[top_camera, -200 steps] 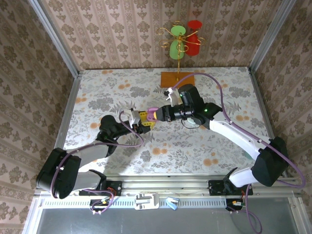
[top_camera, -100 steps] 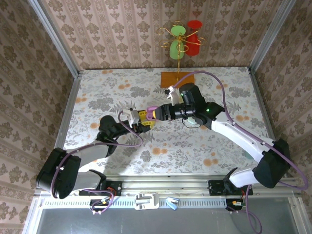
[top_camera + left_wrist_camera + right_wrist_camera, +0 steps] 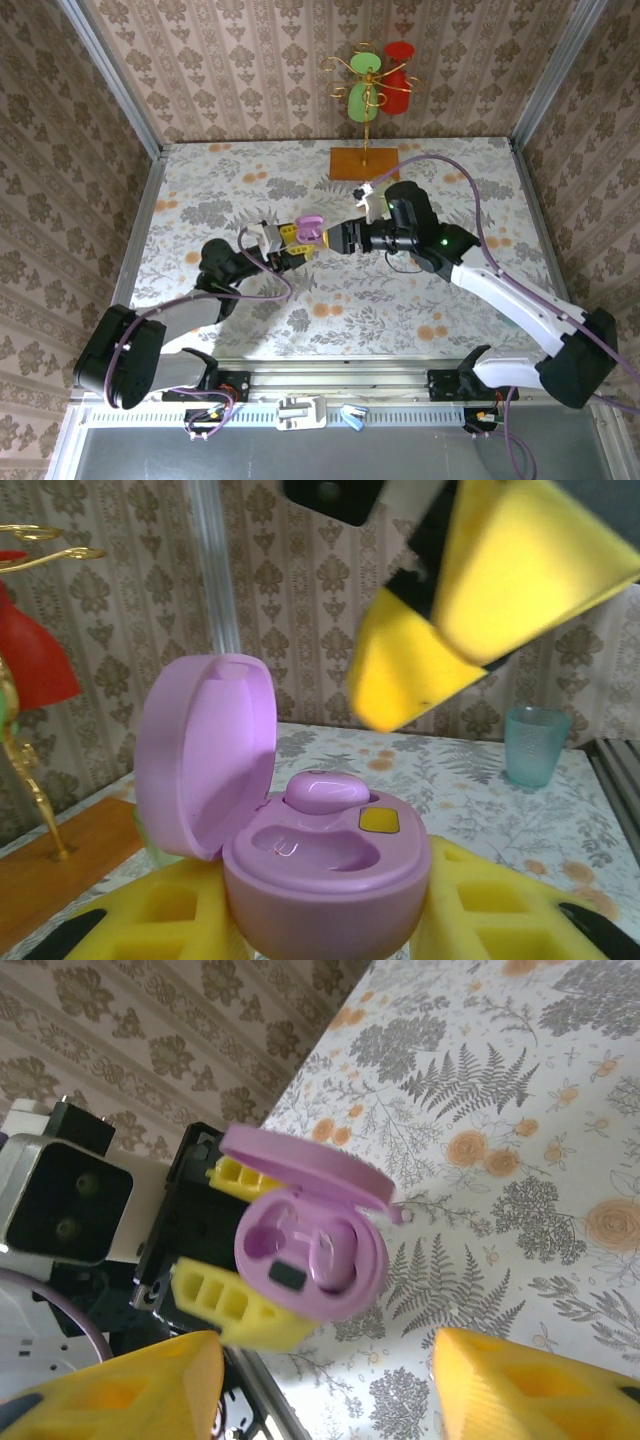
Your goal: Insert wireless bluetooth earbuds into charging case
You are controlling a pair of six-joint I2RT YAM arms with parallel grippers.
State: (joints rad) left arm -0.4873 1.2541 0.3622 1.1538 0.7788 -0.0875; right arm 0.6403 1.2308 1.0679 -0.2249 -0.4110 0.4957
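Top view: lilac round plastic charging case (image 3: 310,227) at table centre, too small to read its contents. Base hidden between fingers of left gripper (image 3: 297,244), clamped on it. At 3 o'clock of case, right gripper (image 3: 331,239), gap unclear here.

Left wrist: lid hinged up at 9 o'clock. Glossy lilac earbud (image 3: 325,791) seated in far well, near well empty. Blurred yellow finger (image 3: 480,590) of right gripper at 1 o'clock, cut off.

Right wrist: own yellow fingers spread wide, nothing between. Case interior blurry.
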